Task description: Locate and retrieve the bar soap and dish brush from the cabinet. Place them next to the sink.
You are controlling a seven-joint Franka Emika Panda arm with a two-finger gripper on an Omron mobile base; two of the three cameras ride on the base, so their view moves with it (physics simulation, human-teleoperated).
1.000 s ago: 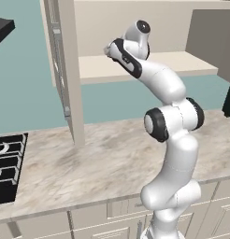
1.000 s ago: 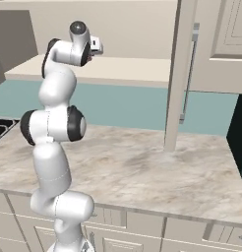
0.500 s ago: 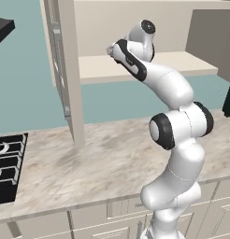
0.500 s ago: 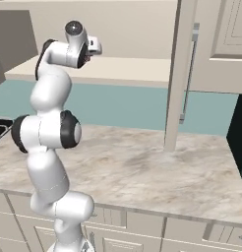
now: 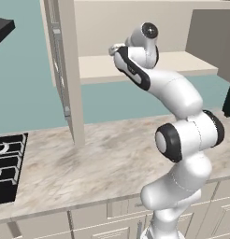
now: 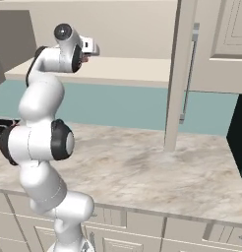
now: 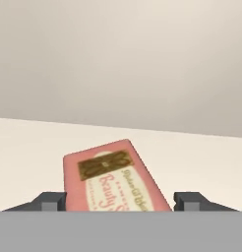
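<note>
Looking along the hand, you see the bar soap (image 7: 113,179) held in the end effector, off the pale shelf (image 7: 201,162) inside the cabinet (image 5: 65,74). It is a pinkish-red block with a gold mark and some writing on its top. It sits low in the hand view, and its near end runs down between the two dark fingertips (image 7: 50,201).

The soap's long side does not point straight away from you. It leans a little, with the far end toward the left of the hand view and the near end toward the right. So the fingertips do not stand quite square to its long sides.

The end effector is closed on the soap, its fingers held wide apart by it. One tip stands to the left of the soap and the other stands right at its right side. The left tip touches the soap.

From the base views, the arm reaches up to the shelf, and the hand (image 6: 86,48) sits at the shelf's front edge. The cabinet door (image 6: 184,74) hangs open. The marbled desk (image 5: 103,158) lies below, with nothing on it near the arm.

You likely need to keep hold of the soap and draw it back out of the cabinet.
</note>
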